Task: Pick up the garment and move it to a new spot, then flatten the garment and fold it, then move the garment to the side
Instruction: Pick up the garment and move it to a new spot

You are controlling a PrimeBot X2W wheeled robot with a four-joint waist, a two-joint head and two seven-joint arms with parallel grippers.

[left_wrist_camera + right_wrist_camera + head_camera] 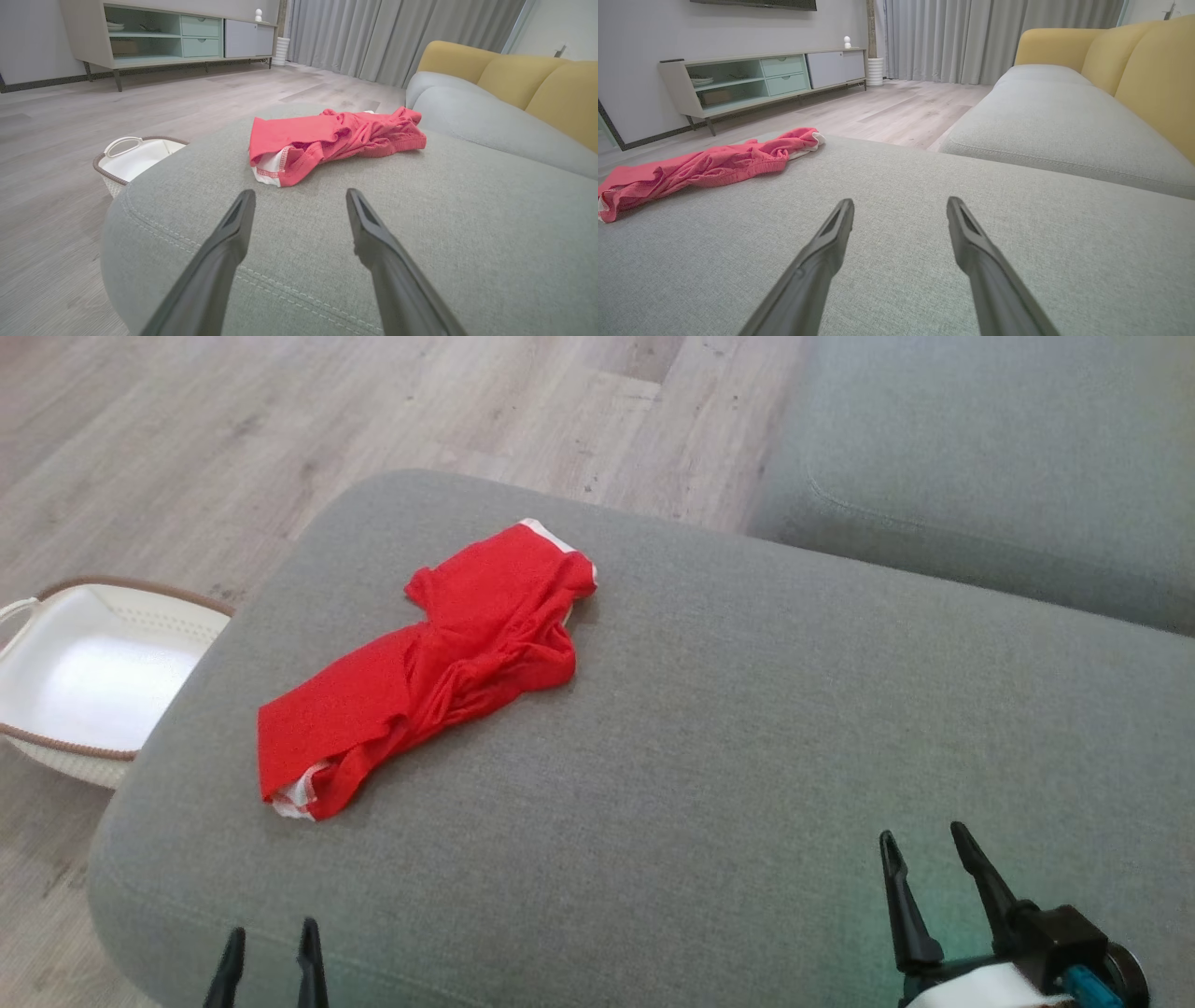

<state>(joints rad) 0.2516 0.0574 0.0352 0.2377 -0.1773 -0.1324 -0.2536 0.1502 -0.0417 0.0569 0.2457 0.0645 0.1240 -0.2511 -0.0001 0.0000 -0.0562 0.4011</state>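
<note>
Garment (429,663) lies diag. by cushion (747,728) left edge, ahead of L gripper (272,927); R gripper (921,831) farther. Both spread wide, empty.

Left gripper (300,193) spread wide and empty, its fingers above the near part of the grey cushion (420,224). Garment (336,137), red with white lining, lies crumpled on the cushion's far half, just past the fingertips and untouched. White basket (108,173) sits on the floor (60,130) against the cushion's left edge. Sofa (537,88) with a yellow back is beyond the cushion's right side. Low cabinet (163,35) and curtains (397,37) stand far behind the cushion.
</note>
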